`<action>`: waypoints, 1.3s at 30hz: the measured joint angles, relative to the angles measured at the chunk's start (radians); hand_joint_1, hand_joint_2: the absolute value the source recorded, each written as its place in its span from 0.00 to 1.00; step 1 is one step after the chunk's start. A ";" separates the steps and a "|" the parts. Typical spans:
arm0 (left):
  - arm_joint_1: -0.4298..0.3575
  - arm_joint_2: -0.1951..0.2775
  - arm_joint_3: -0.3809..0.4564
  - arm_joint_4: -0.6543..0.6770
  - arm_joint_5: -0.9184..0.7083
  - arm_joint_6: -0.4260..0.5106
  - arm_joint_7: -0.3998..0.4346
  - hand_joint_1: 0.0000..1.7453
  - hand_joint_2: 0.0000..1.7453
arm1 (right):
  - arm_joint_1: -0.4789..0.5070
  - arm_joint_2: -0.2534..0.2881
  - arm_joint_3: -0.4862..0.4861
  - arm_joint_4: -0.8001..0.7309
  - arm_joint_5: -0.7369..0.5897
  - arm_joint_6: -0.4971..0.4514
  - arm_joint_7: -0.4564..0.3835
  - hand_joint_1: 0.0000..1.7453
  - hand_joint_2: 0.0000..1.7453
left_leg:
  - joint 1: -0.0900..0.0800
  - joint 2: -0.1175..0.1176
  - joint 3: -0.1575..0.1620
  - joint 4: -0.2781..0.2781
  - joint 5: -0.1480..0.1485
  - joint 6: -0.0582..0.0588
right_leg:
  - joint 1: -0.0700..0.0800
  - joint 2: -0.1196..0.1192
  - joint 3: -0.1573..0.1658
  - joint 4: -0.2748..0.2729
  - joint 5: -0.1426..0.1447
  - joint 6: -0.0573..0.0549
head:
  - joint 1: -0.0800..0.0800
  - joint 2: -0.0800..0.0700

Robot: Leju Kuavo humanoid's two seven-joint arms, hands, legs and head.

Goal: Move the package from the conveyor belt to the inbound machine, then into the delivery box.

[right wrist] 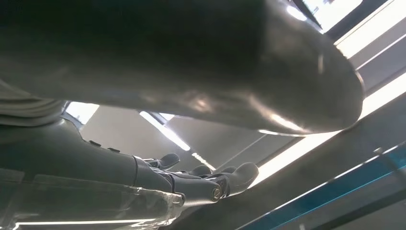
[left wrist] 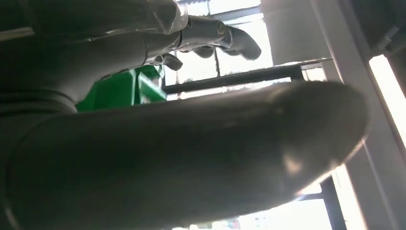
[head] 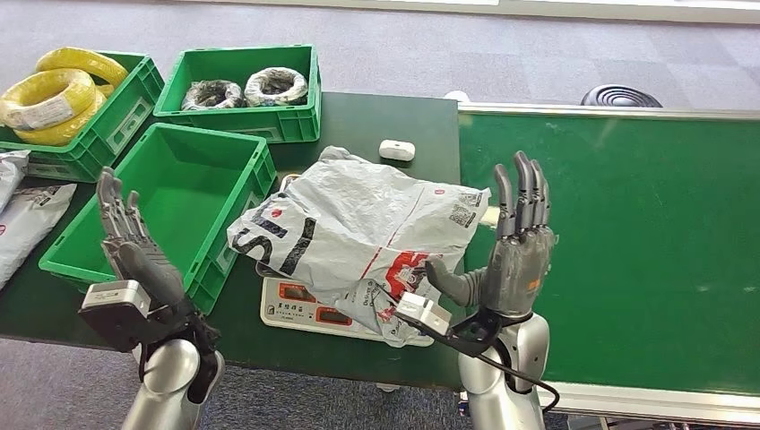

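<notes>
- The left hand is raised near the front edge of the dark green table, fingers straight and apart, holding nothing — it stands over the near corner of an empty green bin.
- The right hand is also upright with its fingers extended and close side by side, thumb pointing toward the package; nothing is in its grasp. It sits at the seam between the table and the conveyor belt.
- In the left wrist view the left hand's thumb fills much of the picture, with the fingers stretched out beyond it and a patch of green bin behind.
- In the right wrist view the thumb again dominates, and the fingers lie extended below it against ceiling lights.
- The package, a crumpled white-grey plastic mailer with black and red printing, lies on the inbound machine — a flat white scale with a red-lettered front panel — just beside the right hand's thumb. I cannot tell whether the thumb touches it.
- The package overhangs the scale toward the empty bin and nearly meets its rim.
- At the far left edge, more grey mailers lie on the table.
- A small white device rests on the table beyond the package.
- Farther back stand two more green bins: one with yellow cable coils, one with dark and pale wire bundles.
</notes>
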 joint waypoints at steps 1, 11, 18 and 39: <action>-0.001 0.000 0.000 0.000 -0.004 -0.001 0.002 0.00 1.00 | 0.000 0.000 -0.001 0.000 -0.001 0.000 0.000 0.00 0.00 | 0.000 0.000 0.000 0.000 0.000 0.000 | 0.000 0.000 0.000 0.000 0.000 0.000 | 0.000 0.000; -0.424 -0.071 -0.181 0.408 -0.963 -0.207 0.479 0.00 1.00 | -0.019 0.025 -0.061 -0.003 -0.079 0.000 0.037 0.00 0.00 | -0.001 0.001 0.001 0.001 0.001 0.000 | -0.001 0.001 0.001 0.000 0.003 -0.001 | 0.000 0.000; -0.591 -0.152 -0.309 0.714 -1.182 -0.323 0.511 0.00 1.00 | -0.032 0.024 -0.062 0.010 -0.078 0.000 0.086 0.00 0.00 | 0.000 0.001 -0.001 0.000 0.001 0.000 | 0.000 0.001 -0.001 0.000 0.003 -0.001 | 0.000 0.000; -0.630 -0.226 -0.496 1.099 -1.221 -0.443 0.383 0.00 1.00 | -0.014 -0.002 -0.062 0.010 -0.105 0.000 0.090 0.00 0.00 | -0.001 0.002 -0.001 0.000 0.001 0.000 | 0.000 0.002 -0.001 0.000 0.003 -0.001 | 0.000 0.000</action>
